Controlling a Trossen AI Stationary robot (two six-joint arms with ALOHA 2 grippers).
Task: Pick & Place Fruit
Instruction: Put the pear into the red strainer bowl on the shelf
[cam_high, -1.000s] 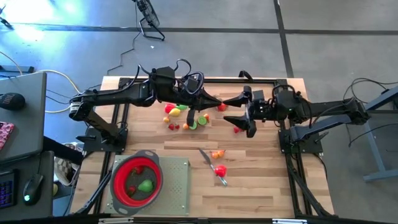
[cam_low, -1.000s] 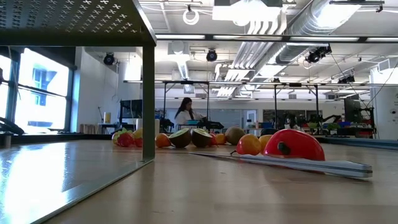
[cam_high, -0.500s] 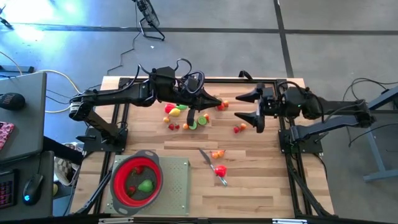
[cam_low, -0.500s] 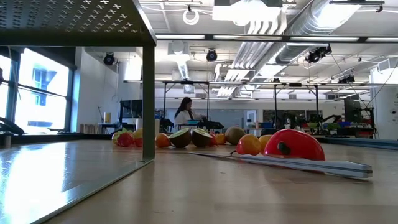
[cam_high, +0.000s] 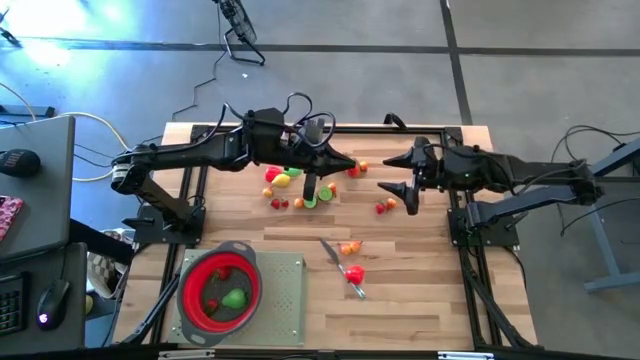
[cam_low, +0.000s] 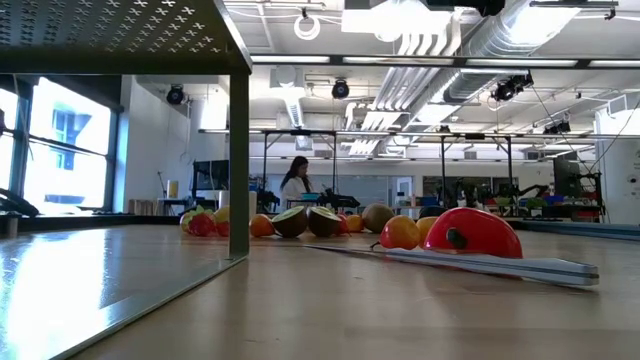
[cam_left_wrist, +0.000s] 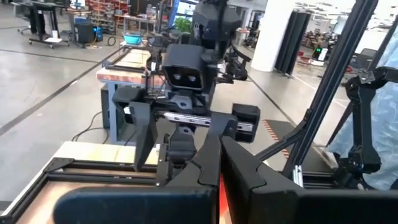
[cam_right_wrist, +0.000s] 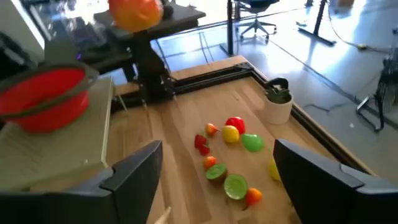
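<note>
Right claw (cam_high: 398, 186) hangs open just beside two small fruits (cam_high: 384, 206), nearer them than the left claw (cam_high: 350, 166), which is closed above the main fruit cluster (cam_high: 290, 185) on the table (cam_high: 420, 290).

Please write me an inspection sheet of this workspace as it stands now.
Surface: wooden table, with a pale raised metal stand at its front left.
Job's things: loose fruit bunched at the back, under the left arm; a few pieces by the right pincer; more mid-table; some already in the strainer.
Clutter: red strainer on the stand; knife among the mid-table fruit.
Grippers: left pincer shut, above the back pile; right pincer open, empty, facing it.
Cables: loops on the left arm; leads off the right side.
Surroundings: desk with keyboard and mouse on the left; a person far behind.
</note>
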